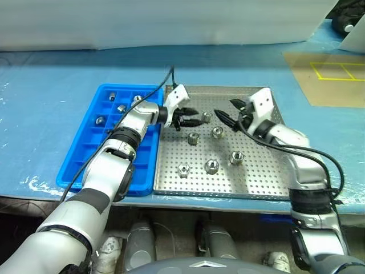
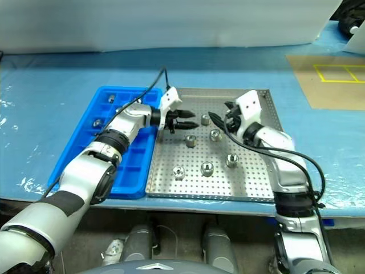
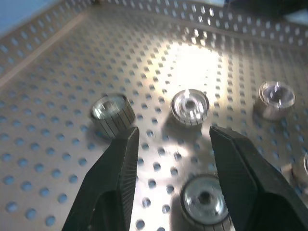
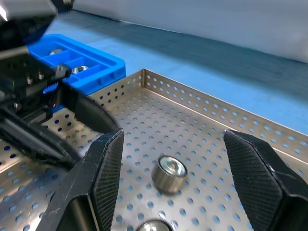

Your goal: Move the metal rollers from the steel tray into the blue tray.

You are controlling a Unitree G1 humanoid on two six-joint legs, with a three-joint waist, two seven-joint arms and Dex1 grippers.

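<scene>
A steel tray [image 1: 171, 182] with a perforated floor and a low rim sits on a blue-covered table [image 1: 45, 114]. A blue tray [image 1: 80, 165] of small square compartments lies flush against its left side.

Nearest the robot, three metal rollers stand on the steel tray's floor: one at front left [image 1: 183, 169], one beside it [image 1: 211, 166], and one slightly farther back to the right [image 1: 236, 157]. Behind them are two more, one [image 1: 193, 138] toward the middle and one [image 1: 217, 132] just to its right. A sixth roller [image 1: 206, 117] lies farthest back, between the two grippers.

The left arm reaches across the blue tray and hides part of its compartments. The left gripper [image 1: 188, 118] hangs over the steel tray's far left area. Its two black fingers stand apart with nothing between them. In the left wrist view, rollers lie on the floor beyond and beside the fingertips, none clamped.

The right gripper [image 1: 231, 114] hovers above the far right part of the steel tray, its fingers spread wide and empty. A roller [image 4: 169, 173] shows on the floor between them in the right wrist view.

Farthest back in the blue tray, four rollers sit in separate compartments: [image 1: 100, 120], [image 1: 121, 108], [image 1: 113, 95] and [image 1: 137, 99], the last partly hidden by the left arm.
</scene>
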